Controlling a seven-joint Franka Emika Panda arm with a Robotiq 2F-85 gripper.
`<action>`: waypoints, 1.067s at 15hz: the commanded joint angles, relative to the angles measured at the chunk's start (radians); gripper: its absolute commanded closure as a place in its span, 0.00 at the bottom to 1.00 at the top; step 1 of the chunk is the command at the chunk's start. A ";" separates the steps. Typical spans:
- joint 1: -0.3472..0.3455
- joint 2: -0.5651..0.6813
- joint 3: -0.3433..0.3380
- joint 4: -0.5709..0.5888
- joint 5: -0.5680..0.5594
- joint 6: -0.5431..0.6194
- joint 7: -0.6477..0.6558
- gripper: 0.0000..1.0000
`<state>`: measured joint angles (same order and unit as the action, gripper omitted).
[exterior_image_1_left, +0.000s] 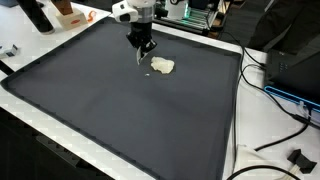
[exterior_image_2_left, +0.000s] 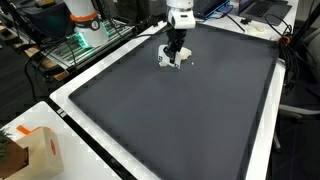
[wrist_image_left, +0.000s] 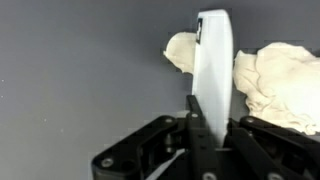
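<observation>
Strip, lump and claw are each only partly seen

In the wrist view the white strip (wrist_image_left: 213, 60) pinched in the claw (wrist_image_left: 208, 118) hides part of a small cream piece beside the crumpled cream lump (wrist_image_left: 275, 85). The lump's right part also runs off the right edge. The strip's lower end vanishes between the fingers (wrist_image_left: 195, 112), and the claw's body is cut by the bottom edge. In both exterior views the strip is small but can be made out, and in an exterior view the claw (exterior_image_2_left: 174, 58) covers most of the lump. What the lump is made of cannot be told. The worktop's (exterior_image_1_left: 120, 110) near corner runs off the bottom edge, as does a cardboard box (exterior_image_2_left: 38, 152) at the near left.
</observation>
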<state>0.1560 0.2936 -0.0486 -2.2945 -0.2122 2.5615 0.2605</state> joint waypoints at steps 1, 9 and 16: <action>-0.009 -0.078 0.003 -0.075 -0.018 -0.015 -0.002 0.99; -0.002 -0.258 0.057 -0.132 -0.007 -0.087 0.032 0.99; -0.007 -0.368 0.137 -0.110 0.051 -0.153 0.119 0.99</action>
<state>0.1582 -0.0214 0.0558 -2.3897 -0.1978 2.4381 0.3407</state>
